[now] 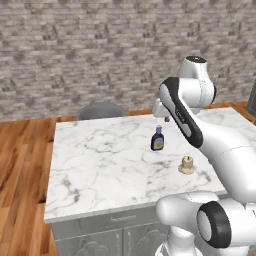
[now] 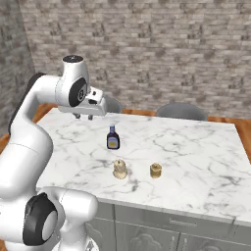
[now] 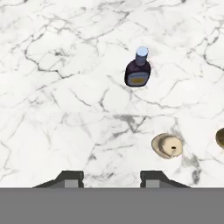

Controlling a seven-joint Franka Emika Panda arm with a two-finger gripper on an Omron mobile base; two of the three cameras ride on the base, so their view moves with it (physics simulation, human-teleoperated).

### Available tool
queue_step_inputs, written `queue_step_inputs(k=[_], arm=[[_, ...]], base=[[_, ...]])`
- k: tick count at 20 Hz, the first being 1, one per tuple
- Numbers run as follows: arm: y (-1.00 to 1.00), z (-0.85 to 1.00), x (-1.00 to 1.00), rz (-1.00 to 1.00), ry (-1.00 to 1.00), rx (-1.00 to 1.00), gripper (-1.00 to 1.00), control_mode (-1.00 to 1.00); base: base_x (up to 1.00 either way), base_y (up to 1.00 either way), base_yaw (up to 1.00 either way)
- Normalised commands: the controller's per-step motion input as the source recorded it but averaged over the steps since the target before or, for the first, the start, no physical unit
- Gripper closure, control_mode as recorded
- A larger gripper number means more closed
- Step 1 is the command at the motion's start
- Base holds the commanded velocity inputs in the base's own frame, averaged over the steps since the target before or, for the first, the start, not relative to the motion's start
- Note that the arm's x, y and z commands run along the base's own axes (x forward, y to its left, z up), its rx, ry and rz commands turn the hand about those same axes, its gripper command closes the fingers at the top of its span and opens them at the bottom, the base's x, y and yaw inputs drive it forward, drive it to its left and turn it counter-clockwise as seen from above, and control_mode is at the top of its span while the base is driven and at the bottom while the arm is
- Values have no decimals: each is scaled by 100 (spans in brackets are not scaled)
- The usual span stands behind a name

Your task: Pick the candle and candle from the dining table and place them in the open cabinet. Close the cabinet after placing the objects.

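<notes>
Task barely begun: both candles on white grey-veined marble dining table (image 2: 196, 147).
Gripper (image 2: 83, 116) hovers above tabletop, fingers apart, holding nothing. Cream wick candle (image 2: 119, 169) beside squat tan-gold candle (image 2: 156, 170), near dark blue labelled bottle (image 2: 113, 138). Pick, place, cabinet close all remain.

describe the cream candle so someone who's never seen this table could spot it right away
Find the big white marble dining table in front of the brick wall. Near its front edge three small things stand together: a dark blue bottle and two candles in front of it. The cream candle is the one almost straight in front of the bottle, paler and taller than the squat tan-gold candle, with a wider base.
</notes>
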Motion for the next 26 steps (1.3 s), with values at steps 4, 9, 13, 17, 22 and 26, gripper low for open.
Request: queue_step_inputs(k=[4, 9, 13, 17, 22, 26], arm=[[0, 0, -11, 0, 0, 0, -100, -100], [-13, -16, -43, 0, -7, 0, -100, -100], [-46, -25, -52, 0, -12, 0, -100, -100], [-53, -5, -38, 0, -17, 0, -100, -100], [-39, -21, -13, -1, -5, -5, -100, -100], [-8, -32, 0, -2, 0, -10, -100, -100]], base=[[0, 0, 0], [0, 0, 0], [0, 0, 0], [0, 0, 0], [0, 0, 0], [0, 0, 0]])
